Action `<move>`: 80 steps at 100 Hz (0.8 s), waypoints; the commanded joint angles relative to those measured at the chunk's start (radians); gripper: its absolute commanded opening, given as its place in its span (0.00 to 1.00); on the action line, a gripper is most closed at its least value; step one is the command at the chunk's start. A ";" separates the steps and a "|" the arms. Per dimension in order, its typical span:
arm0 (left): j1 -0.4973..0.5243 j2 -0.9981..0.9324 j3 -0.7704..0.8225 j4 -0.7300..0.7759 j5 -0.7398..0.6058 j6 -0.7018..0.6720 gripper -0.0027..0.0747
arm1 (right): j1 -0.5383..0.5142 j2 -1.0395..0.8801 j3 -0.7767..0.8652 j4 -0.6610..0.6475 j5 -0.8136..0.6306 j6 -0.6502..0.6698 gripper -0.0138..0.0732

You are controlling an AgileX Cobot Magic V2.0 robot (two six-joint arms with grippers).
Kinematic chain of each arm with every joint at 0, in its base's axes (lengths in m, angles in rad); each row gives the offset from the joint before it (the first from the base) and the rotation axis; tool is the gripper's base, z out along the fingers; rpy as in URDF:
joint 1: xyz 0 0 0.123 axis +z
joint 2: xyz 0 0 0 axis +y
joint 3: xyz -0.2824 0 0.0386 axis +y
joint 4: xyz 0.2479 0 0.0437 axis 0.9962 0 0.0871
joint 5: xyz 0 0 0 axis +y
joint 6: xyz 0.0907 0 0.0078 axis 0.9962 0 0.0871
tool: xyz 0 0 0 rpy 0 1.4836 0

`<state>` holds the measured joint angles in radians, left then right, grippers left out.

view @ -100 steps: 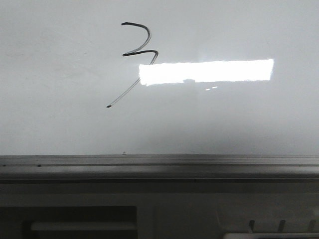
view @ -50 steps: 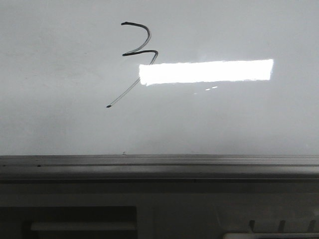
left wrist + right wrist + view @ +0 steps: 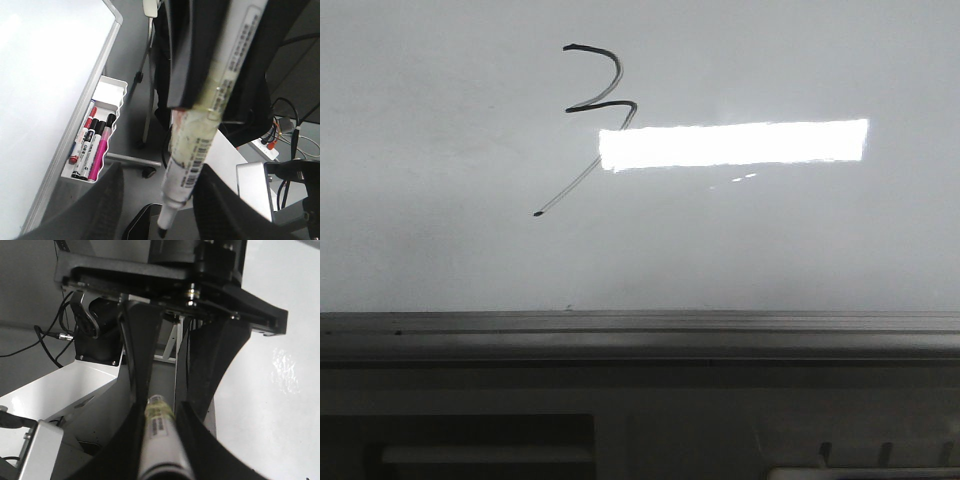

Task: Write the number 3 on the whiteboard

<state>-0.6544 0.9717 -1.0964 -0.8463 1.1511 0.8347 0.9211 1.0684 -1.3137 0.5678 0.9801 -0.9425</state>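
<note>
On the whiteboard (image 3: 770, 240), upper part, above the grey edge rail (image 3: 640, 330): the number 3 (image 3: 600, 95) stands drawn. It has two dark curves, then a thin slanting tail that ends in a dot. The bright reflection (image 3: 735, 143) cuts across the tail.

- Neither pair of jaws shows in the front view, so the 3 lies well apart from both.
- Right gripper (image 3: 157, 420): the jaws sit tight against both sides of the marker (image 3: 159, 440) barrel, clamped on it as far as I can judge.
- Left gripper (image 3: 160, 200): the jaws stand wide apart, the marker's bare tip (image 3: 162, 231) hanging between them, touching neither.

Risks, as I judge them:
- The nib is uncapped, so any swing toward the board would leave a stray mark beside the figure.
- The grip is far up the barrel, so a knock near the tip could lever the marker loose.
- The tail is faint where it passes the reflection and the lower curve may read as incomplete. Retracing it risks a doubled line.

What each view adds:
- Only the front view shows the 3.
- Only the left wrist view shows the nib, and also a white tray (image 3: 107, 92) of spare markers (image 3: 90, 145) at the board's edge — beyond the left jaws, well apart.
- Both wrist views show the clamp on the barrel.
</note>
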 commanded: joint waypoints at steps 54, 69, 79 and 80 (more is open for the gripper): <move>-0.008 0.012 -0.036 -0.065 -0.085 -0.003 0.01 | -0.002 -0.013 -0.027 0.091 -0.096 -0.009 0.39; -0.008 0.012 -0.036 -0.063 -0.172 -0.091 0.01 | -0.024 -0.027 -0.027 0.085 -0.162 -0.009 0.71; -0.008 0.012 -0.027 -0.040 -0.224 -0.136 0.01 | -0.070 -0.051 -0.027 0.085 -0.201 -0.005 0.76; -0.008 0.012 -0.025 -0.037 -0.231 -0.139 0.01 | -0.074 -0.053 -0.027 0.085 -0.205 -0.005 0.76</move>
<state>-0.6580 0.9842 -1.1023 -0.8594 1.0341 0.7635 0.8771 1.0577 -1.3137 0.5956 0.8644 -0.9442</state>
